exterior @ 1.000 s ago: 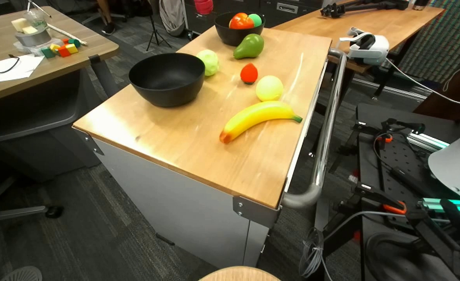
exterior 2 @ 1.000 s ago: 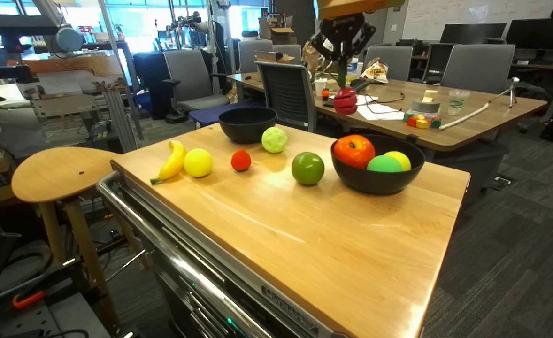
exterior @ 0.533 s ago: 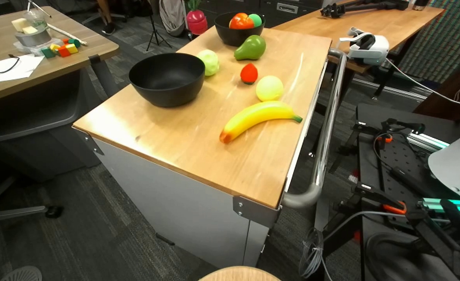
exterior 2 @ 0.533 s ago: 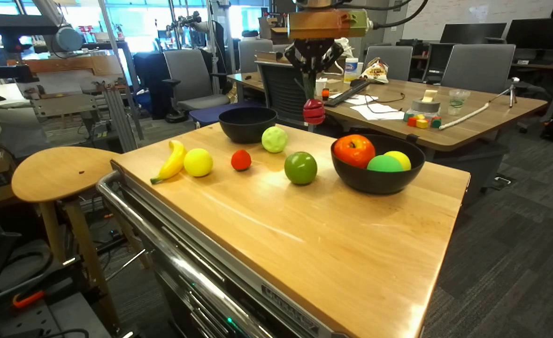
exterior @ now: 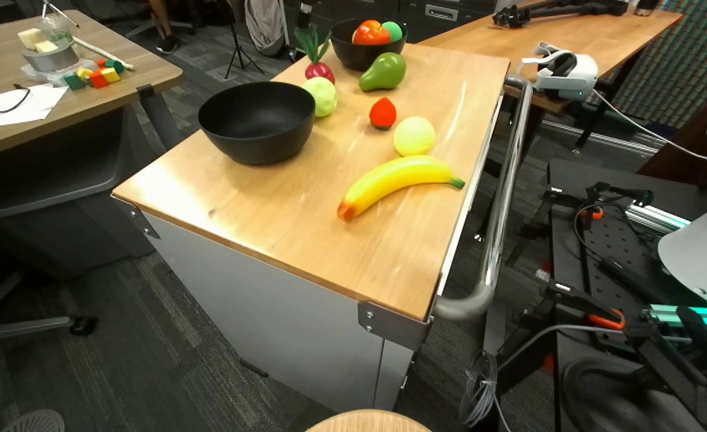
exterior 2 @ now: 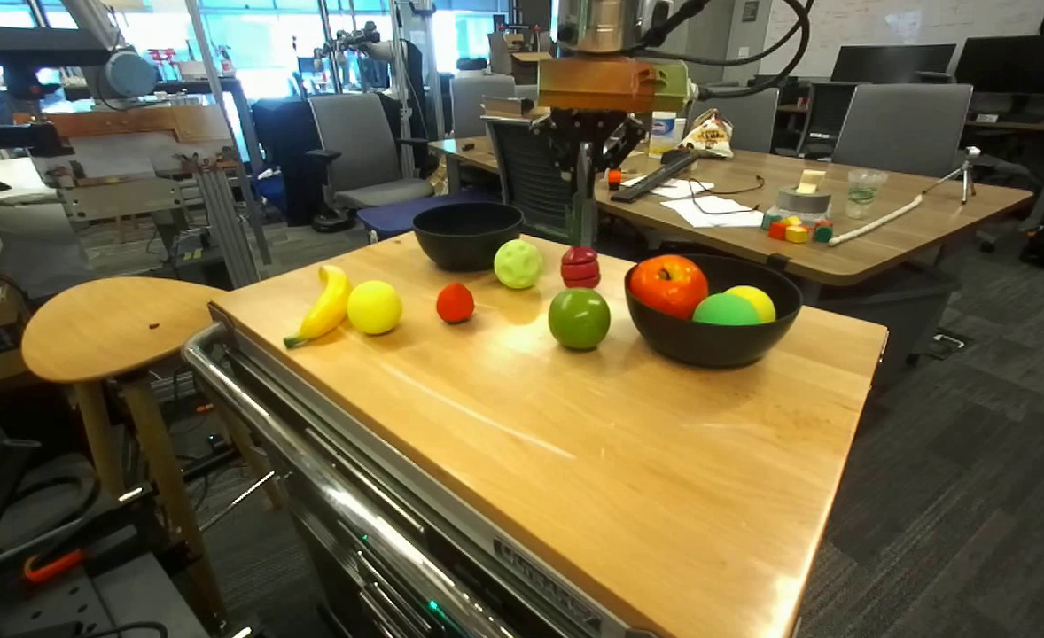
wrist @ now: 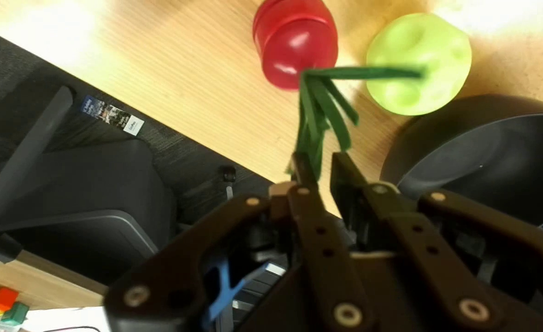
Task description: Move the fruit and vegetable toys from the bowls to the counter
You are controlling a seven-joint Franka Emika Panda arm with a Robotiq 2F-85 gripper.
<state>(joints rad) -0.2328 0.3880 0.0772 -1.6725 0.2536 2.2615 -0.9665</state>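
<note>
Wrist view: looking past a claw (wrist: 322, 162) parted by a narrow gap, seemingly holding nothing, toward a radish toy (wrist: 298, 50) standing on the surface (wrist: 197, 92) below the claw. Might topple the radish toy when rising, by snagging the leaves (wrist: 315, 115) just beside one fingertip (wrist: 303, 168).

Tabletop (exterior 2: 486, 390): light brown, wood grain visible. Bowls (exterior: 266, 147): both black. Banana (exterior: 397, 180): yellow, stem green, opposite tip reddish-orange. Radish (wrist: 299, 50): red; leaves (wrist: 315, 110) green. Pear (exterior: 383, 72): plain green. Ball (exterior: 413, 136): yellow. Apple (exterior 2: 664, 282): orange-red. Hand (wrist: 324, 163): mostly black. Floor (exterior: 149, 360): dark grey, lighter streaks.
</note>
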